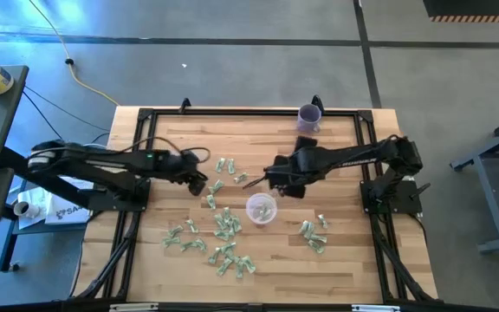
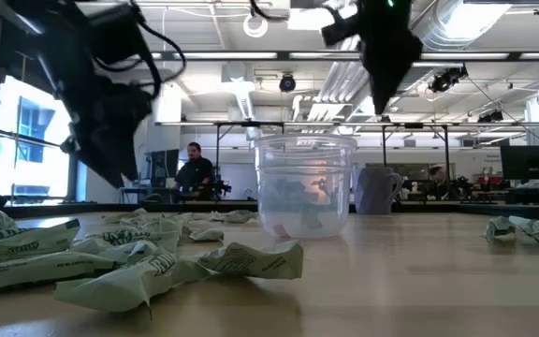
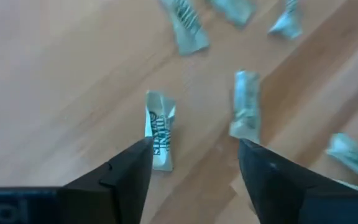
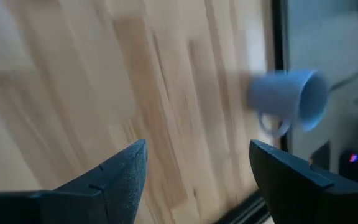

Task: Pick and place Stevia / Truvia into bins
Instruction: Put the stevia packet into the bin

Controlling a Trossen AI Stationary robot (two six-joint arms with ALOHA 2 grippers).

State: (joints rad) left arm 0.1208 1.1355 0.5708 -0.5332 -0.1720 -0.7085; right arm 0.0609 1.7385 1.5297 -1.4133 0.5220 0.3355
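**Both hands released above the sachets and the cup**

The left hand point(image 3: 194, 158) hangs over the wooden surface point(image 1: 353, 260) with its two dark fingers point(image 3: 126, 180) spread apart and nothing between them. Just ahead of one fingertip lies a Stevia sachet point(image 3: 159, 129), pale green and white with dark lettering; a second sachet point(image 3: 246, 104) lies near the other finger, flat on the wood. From above, this hand point(image 1: 199, 183) sits left of the middle of the surface, close to the upper sachets.

The right hand point(image 4: 197, 165) is also released, its fingers point(image 4: 120, 177) wide and empty, looking across bare wood toward a purple mug point(image 4: 291, 99) by the black frame. From above, this hand point(image 1: 271, 178) is just above and beside the clear cup point(image 1: 261, 209).

The clear cup stands upright near the middle of the surface, with a few sachets inside it point(image 2: 298, 201). Loose sachets point(image 1: 223, 230) are scattered left of and below the cup, and a small cluster point(image 1: 314, 236) lies to its right. The purple mug point(image 1: 309, 116) stands at the far edge. Beyond the surface, a person point(image 2: 195, 173) sits in the room.
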